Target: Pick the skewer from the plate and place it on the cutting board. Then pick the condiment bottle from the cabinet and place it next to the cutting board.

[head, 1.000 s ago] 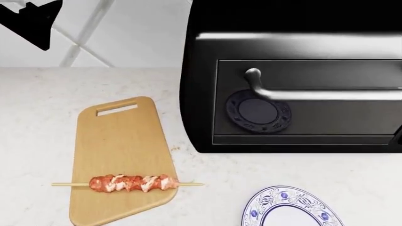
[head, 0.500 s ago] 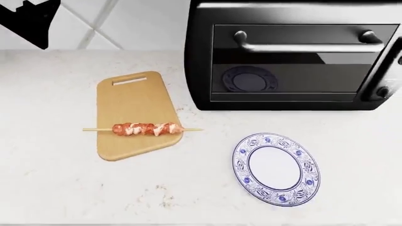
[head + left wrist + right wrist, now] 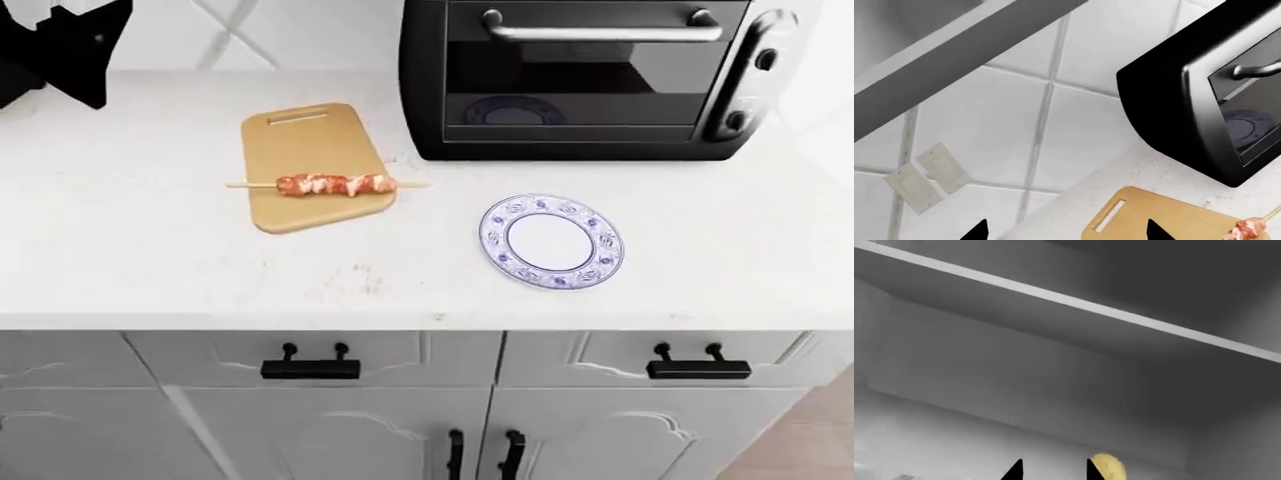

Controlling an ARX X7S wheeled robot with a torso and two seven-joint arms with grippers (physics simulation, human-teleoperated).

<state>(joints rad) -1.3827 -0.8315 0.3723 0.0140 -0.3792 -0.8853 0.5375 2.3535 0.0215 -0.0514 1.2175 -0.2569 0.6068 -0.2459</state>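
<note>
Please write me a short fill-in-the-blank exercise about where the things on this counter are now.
1. The skewer lies across the ____.
2. The plate with the blue rim holds ____.
3. The black oven has its door ____.
4. The board's slot handle points toward the ____.

Missing words: cutting board; nothing; shut; wall

Countertop: pale speckled stone, over grey cabinet fronts
Cutting board: flat at 10 o'clock; slot handle toward the wall
Plate: 3 o'clock of centre; apart from board
Toaster oven: black; 1 o'clock, against the wall
</note>
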